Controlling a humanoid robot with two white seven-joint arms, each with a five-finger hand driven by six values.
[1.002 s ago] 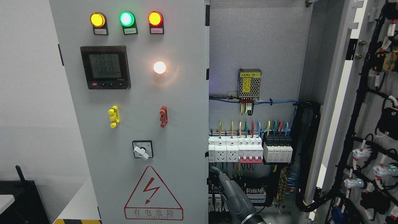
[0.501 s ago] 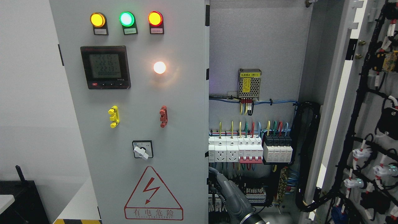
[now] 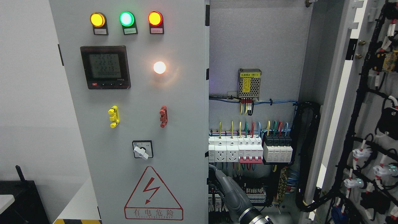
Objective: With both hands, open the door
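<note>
Head view of a two-door electrical cabinet. The tall grey metal left door [image 3: 140,130], carrying three coloured lamps, a black meter and a red lightning warning triangle, stands shut; its free vertical edge [image 3: 207,102] runs top to bottom just right of the picture's middle. The grey right door [image 3: 348,102], with black cable looms on its inner face, is swung wide at the far right, exposing white circuit breakers [image 3: 248,151]. The dark grey right hand [image 3: 231,189] rises from the bottom edge inside the opening, pointing up and leftward, its tip just beside the left door's free edge, low down (contact cannot be confirmed). Whether that hand is hooked on the edge or merely extended cannot be told from this angle. The left hand is absent; judged next: catching that edge and pulling it leftward
</note>
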